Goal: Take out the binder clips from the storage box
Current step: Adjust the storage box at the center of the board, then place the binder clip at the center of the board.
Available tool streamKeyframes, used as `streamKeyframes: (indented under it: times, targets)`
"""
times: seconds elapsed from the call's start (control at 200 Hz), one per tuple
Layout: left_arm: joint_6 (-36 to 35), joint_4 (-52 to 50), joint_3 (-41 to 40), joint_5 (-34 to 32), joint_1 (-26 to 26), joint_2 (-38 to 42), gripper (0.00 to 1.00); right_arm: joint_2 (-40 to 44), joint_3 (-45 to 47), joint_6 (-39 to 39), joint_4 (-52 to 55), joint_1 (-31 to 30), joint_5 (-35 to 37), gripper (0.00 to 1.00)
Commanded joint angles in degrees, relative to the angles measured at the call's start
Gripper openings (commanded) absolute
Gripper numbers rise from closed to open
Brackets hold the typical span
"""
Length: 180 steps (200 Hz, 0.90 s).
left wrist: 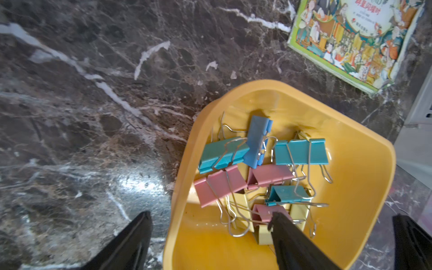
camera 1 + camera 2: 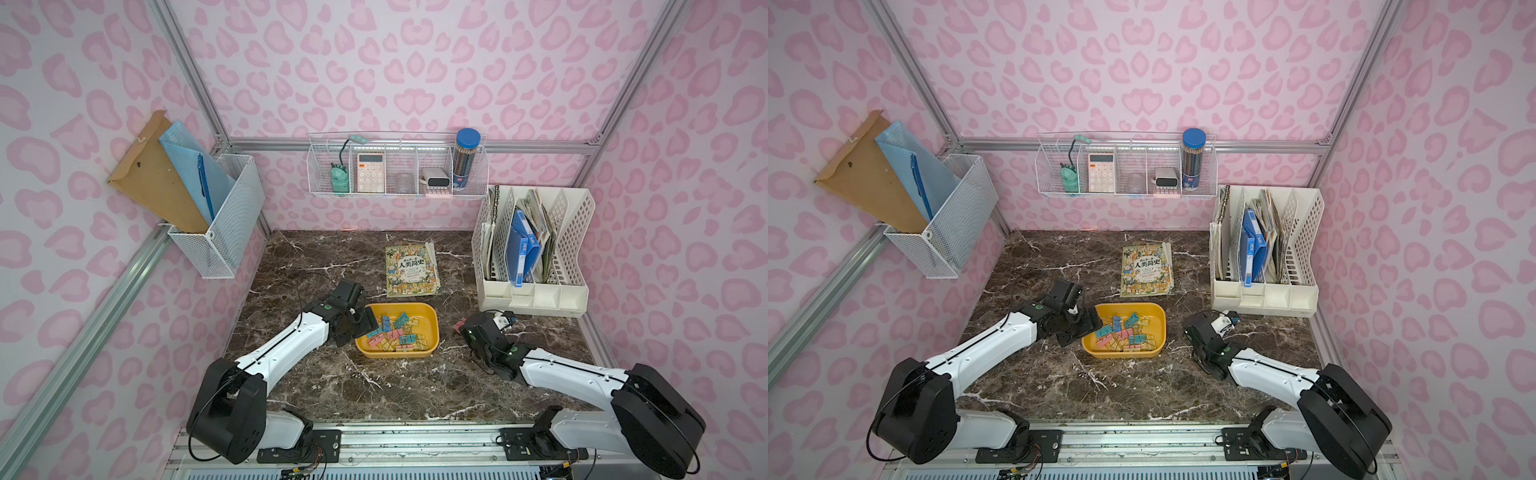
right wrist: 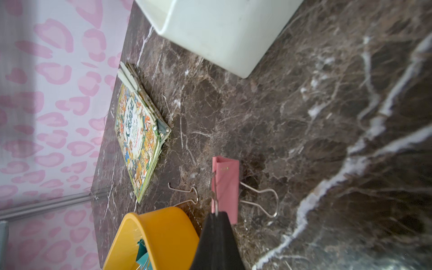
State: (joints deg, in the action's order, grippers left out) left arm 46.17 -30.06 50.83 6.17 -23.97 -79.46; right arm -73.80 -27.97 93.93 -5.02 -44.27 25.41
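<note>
Pastel binder clips [image 1: 261, 168] with wire handles lie heaped in the shallow yellow plastic tray [image 1: 364, 187] on the dark marble bench [image 1: 93, 117]. Left fingers [image 1: 292, 236] stand wide astride its wall, one inside among the clips; right fingers [image 3: 216, 233] pinch the wire handle of a pink clip [image 3: 225, 184] on the bench beside the tray.

The box [image 2: 426, 324] is yellow. The clips [image 1: 268, 174] in it are pink, teal, blue and pale yellow, with silver wire; a lone clip [image 3: 225, 184] on the table [image 2: 395, 386] is pink. The table is dark brown marble with white veins. The walls [image 2: 415, 62] are pale with pink blotches. The book [image 2: 411, 270] is many-coloured, green-edged. The organizer [image 2: 536, 297] is white.
</note>
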Motion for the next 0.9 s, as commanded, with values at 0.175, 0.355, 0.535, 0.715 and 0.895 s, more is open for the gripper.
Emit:
streamKeyframes:
  times: [0.175,0.355,0.535,0.715,0.895]
  targets:
    - [-1.13,5.20,-0.49,8.01,-0.20,-1.46,0.84,-5.04,-1.34,13.38,-1.16,-1.63,3.28,0.00]
    - [-0.85,3.64,-0.59,5.69,-0.20,0.68,0.86,-7.84,-3.29,18.69,1.76,-2.97,6.57,0.00]
    - [-2.78,1.41,1.09,4.49,-0.20,2.77,0.89,-10.27,-5.26,20.80,2.45,-3.78,6.06,0.06]
    - [-3.81,-0.44,1.11,1.55,-0.20,5.95,0.90,-11.22,-6.96,19.92,3.22,-4.48,4.69,0.15]
    - [-4.43,-1.99,0.36,-1.41,-0.20,8.43,0.90,-10.19,-7.01,16.64,2.66,-4.81,2.54,0.32]
